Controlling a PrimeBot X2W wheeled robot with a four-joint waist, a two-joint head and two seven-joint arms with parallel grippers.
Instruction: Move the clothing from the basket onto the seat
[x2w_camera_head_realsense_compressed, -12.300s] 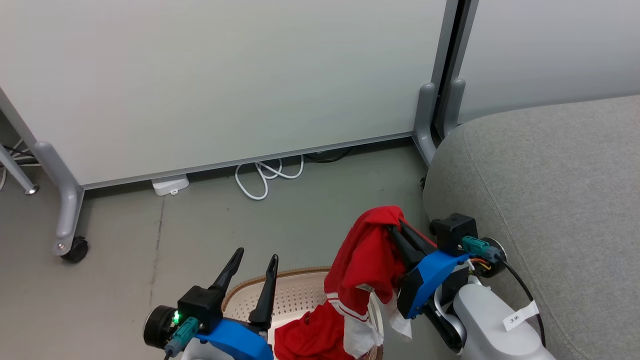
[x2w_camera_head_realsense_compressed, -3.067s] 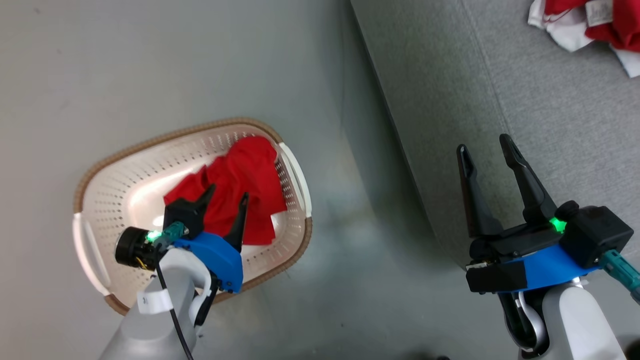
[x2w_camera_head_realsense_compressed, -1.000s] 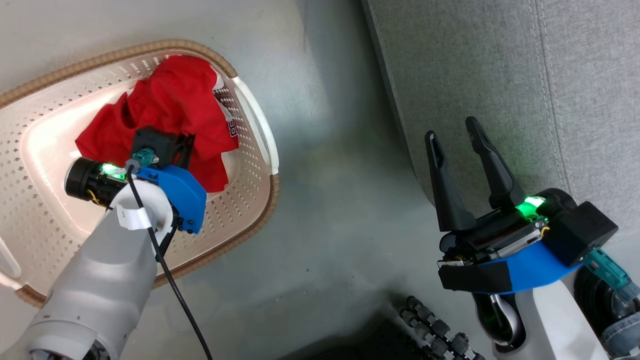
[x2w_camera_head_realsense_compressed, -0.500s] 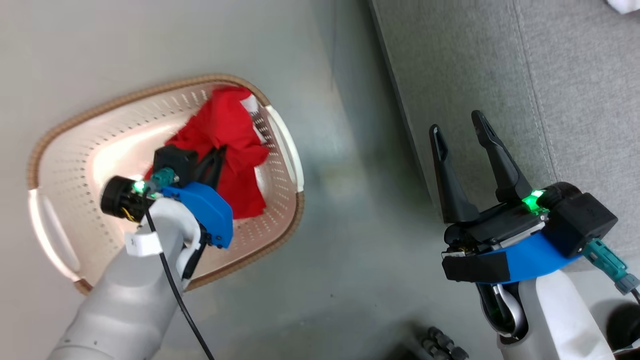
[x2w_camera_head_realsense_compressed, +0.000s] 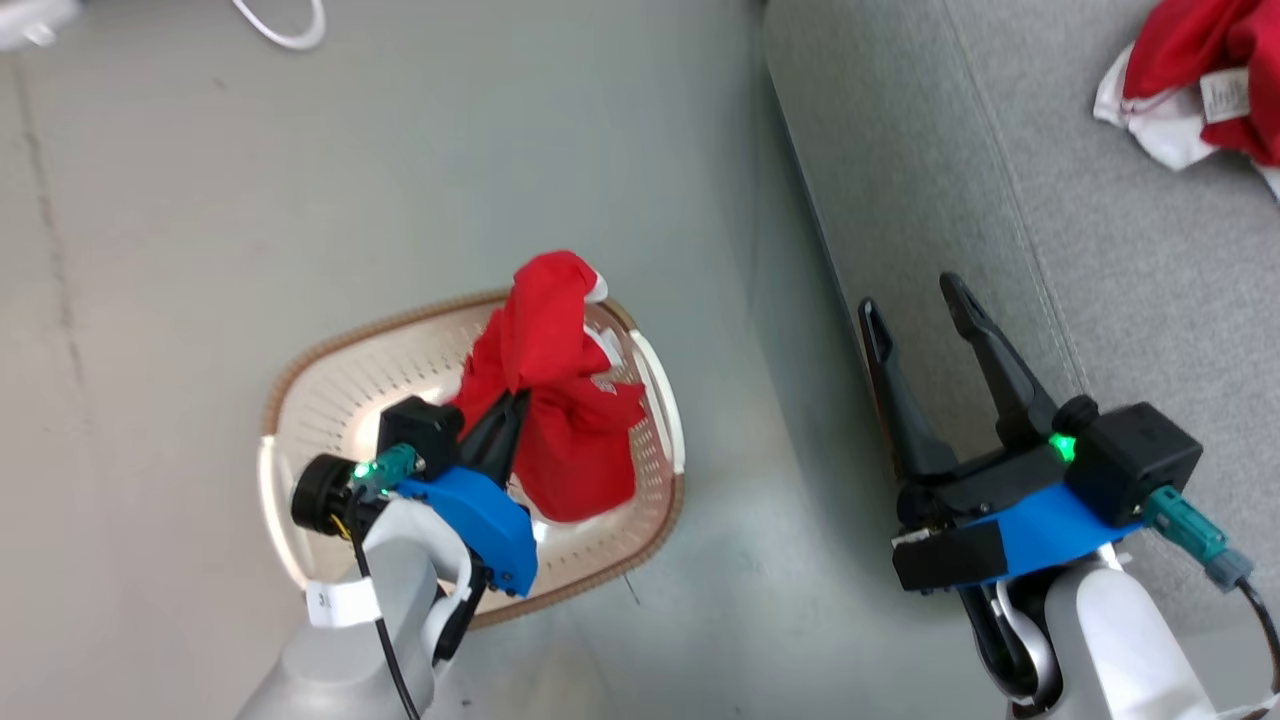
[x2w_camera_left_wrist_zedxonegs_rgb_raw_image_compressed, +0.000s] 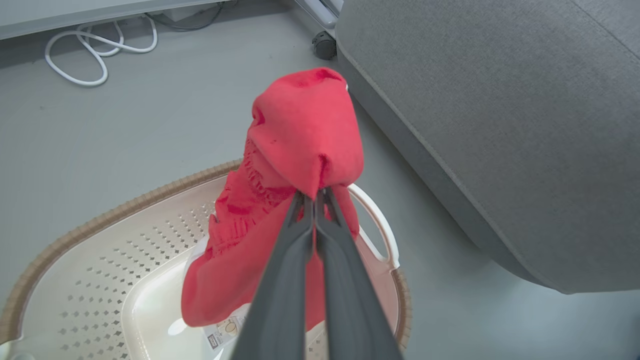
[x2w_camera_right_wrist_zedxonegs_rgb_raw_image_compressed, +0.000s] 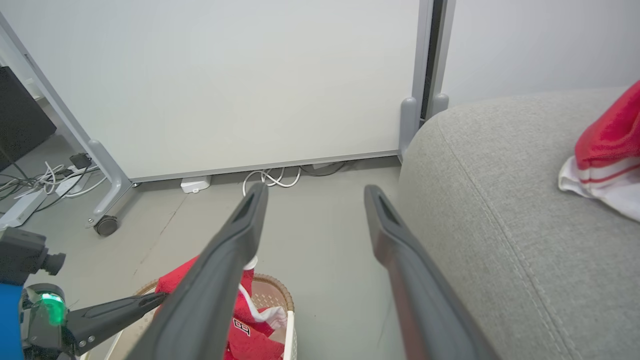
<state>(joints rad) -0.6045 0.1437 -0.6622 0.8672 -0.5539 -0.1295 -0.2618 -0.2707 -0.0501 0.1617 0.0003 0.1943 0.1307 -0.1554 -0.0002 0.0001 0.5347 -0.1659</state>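
My left gripper (x2w_camera_head_realsense_compressed: 516, 400) is shut on a bunch of red clothing (x2w_camera_head_realsense_compressed: 560, 430) and holds it up over the basket (x2w_camera_head_realsense_compressed: 330, 345), a cream oval tub with a brown rim. The cloth's lower end still hangs inside. In the left wrist view the gripper (x2w_camera_left_wrist_zedxonegs_rgb_raw_image_compressed: 315, 192) has both fingers pressed together on the red fabric (x2w_camera_left_wrist_zedxonegs_rgb_raw_image_compressed: 305, 120), above the basket (x2w_camera_left_wrist_zedxonegs_rgb_raw_image_compressed: 100, 215). My right gripper (x2w_camera_head_realsense_compressed: 910, 297) stands open and holds nothing beside the edge of the grey seat (x2w_camera_head_realsense_compressed: 1100, 300). A second red and white piece of clothing (x2w_camera_head_realsense_compressed: 1190, 80) lies on the seat.
A white cable (x2w_camera_left_wrist_zedxonegs_rgb_raw_image_compressed: 95, 45) loops on the grey floor beyond the basket. A pale partition panel (x2w_camera_right_wrist_zedxonegs_rgb_raw_image_compressed: 225, 85) on a wheeled foot (x2w_camera_right_wrist_zedxonegs_rgb_raw_image_compressed: 106, 226) stands behind it. The seat's front edge (x2w_camera_left_wrist_zedxonegs_rgb_raw_image_compressed: 430, 150) runs close to the basket's right handle.
My left gripper has come down and drawn the red clothing up out of the basket's bottom. The head camera has also shifted, bringing the clothing on the seat into view. The right gripper has opened.
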